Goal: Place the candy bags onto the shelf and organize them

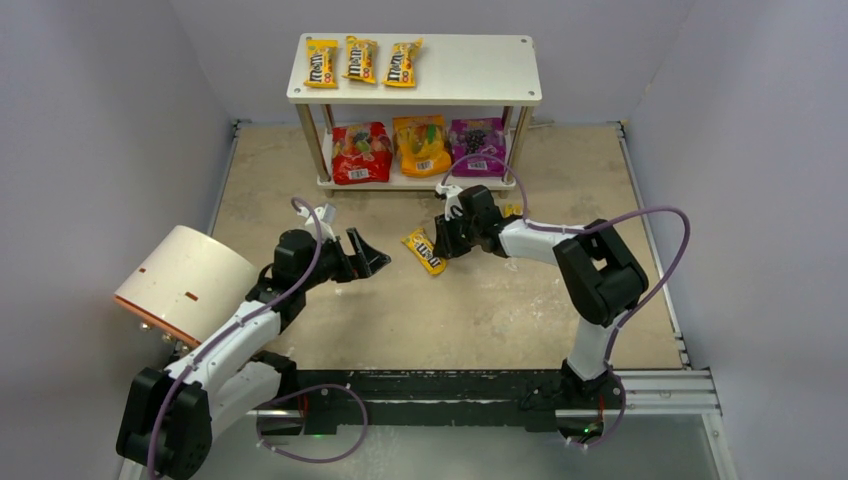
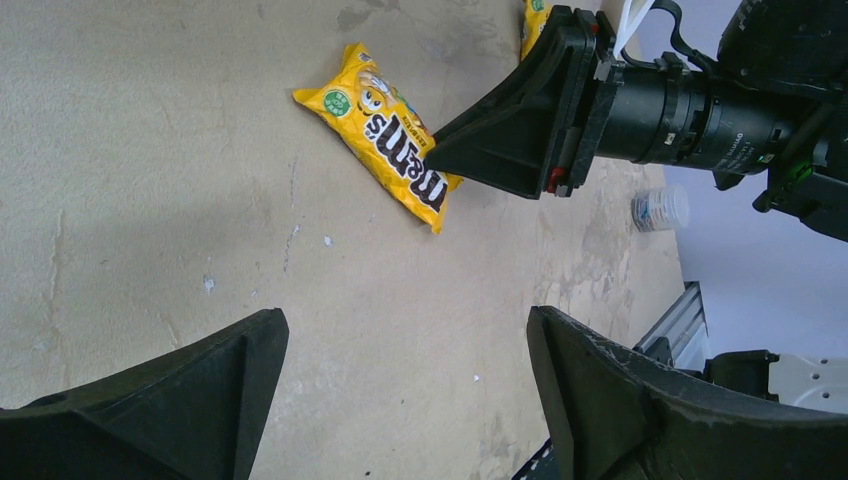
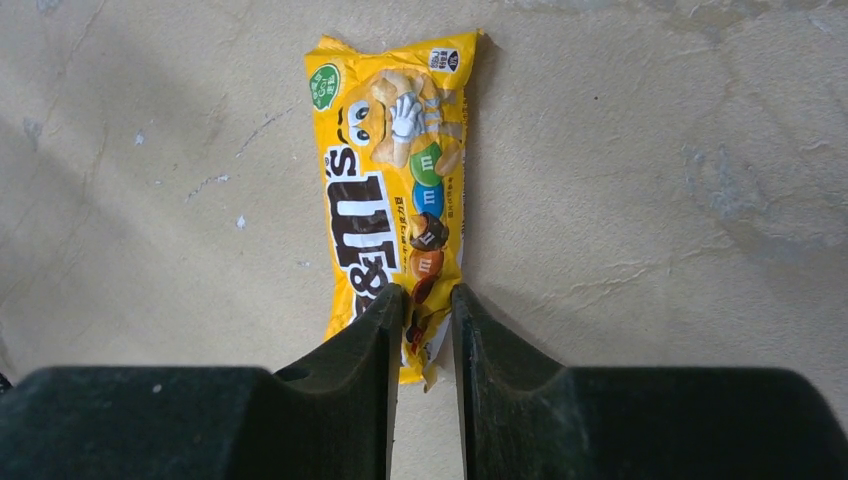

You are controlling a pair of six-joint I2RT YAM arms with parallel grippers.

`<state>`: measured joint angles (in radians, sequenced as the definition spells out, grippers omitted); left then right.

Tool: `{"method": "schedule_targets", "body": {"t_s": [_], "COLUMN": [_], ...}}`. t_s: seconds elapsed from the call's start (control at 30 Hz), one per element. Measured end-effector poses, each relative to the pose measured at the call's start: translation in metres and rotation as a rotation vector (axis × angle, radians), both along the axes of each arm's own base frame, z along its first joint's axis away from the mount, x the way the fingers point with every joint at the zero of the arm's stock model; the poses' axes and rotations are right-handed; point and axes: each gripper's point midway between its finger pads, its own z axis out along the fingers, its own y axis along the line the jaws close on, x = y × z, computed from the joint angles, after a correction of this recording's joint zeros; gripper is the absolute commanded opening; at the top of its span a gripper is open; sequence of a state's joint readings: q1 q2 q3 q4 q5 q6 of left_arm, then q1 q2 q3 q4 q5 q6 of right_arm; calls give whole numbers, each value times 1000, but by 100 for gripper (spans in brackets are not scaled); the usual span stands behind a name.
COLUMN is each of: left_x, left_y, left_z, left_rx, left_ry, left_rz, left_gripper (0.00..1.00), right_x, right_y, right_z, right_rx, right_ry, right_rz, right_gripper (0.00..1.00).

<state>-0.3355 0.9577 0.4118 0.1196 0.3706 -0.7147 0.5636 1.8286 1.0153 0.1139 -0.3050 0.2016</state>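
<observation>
Worktop point(image 1: 300, 180) and shelf point(image 1: 470, 60), with both wrist views.

**Far left:** a cylinder point(image 1: 185, 285) lies on its side beside the left arm.

**Left gripper** point(image 1: 372, 258): it hovers with its fingers point(image 2: 180, 400) spread wide and holds nothing.

**Centre:** one packet point(image 1: 424, 251) lies flat on the worktop between the two arms, well short of the shelf.

**Right gripper** point(image 3: 427, 295): its fingers point(image 3: 350, 350) are drawn close and nip the near end of the packet.

**Second packet** point(image 1: 512, 210): this lies just behind the right gripper.

**Shelf:**
- The top board carries three top packets point(image 1: 362, 62), side by side at its left end.
- The lower tier holds the red pouch point(image 1: 360, 152), orange pouch point(image 1: 422, 145) and purple pouch point(image 1: 478, 147).

**Handling (judged):**
- The packet looks light, and its glossy film is probably slippery.
- The body is soft, and the loose sweets inside are likely to shift.
- The flat crimped end is the best place to hold it, since a squeeze at mid-body could crush the contents.
- Held by one end, it will likely droop and swing.

**Obscured:**
- The fingers cover the packet's end, so how much film lies between them cannot be told.
- Only a corner of the second packet shows.
- The top board shades the back of the lower tier.
- A pale object point(image 2: 660, 208) near the worktop's edge is too blurred to name.
</observation>
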Motion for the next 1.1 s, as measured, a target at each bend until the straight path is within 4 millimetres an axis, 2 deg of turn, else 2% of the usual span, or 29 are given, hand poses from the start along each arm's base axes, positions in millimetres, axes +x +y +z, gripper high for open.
{"method": "schedule_targets", "body": {"t_s": [0.13, 0.4, 0.6, 0.67, 0.8, 0.87, 1.1], "left_x": [0, 0, 0, -1, -1, -1, -1], "left_y": [0, 0, 0, 0, 0, 0, 0], "left_z": [0, 2, 4, 4, 3, 3, 2], "left_rx": [-1, -2, -4, -4, -3, -2, -1], "left_ry": [-1, -8, -13, -13, -10, -10, -8], "left_rz": [0, 0, 0, 0, 0, 0, 1], "left_gripper": [94, 94, 94, 94, 93, 93, 93], "right_x": [0, 3, 3, 3, -1, -2, -1], "right_y": [0, 3, 4, 5, -1, -3, -4], "right_z": [-1, -6, -7, -2, 19, 37, 140], "right_rx": [1, 9, 30, 48, 61, 81, 223], "right_ry": [0, 8, 8, -1, -46, -80, -293], "right_rz": [1, -14, -31, -38, -53, -59, -65], "right_gripper": [31, 26, 1, 0, 0, 0, 0]}}
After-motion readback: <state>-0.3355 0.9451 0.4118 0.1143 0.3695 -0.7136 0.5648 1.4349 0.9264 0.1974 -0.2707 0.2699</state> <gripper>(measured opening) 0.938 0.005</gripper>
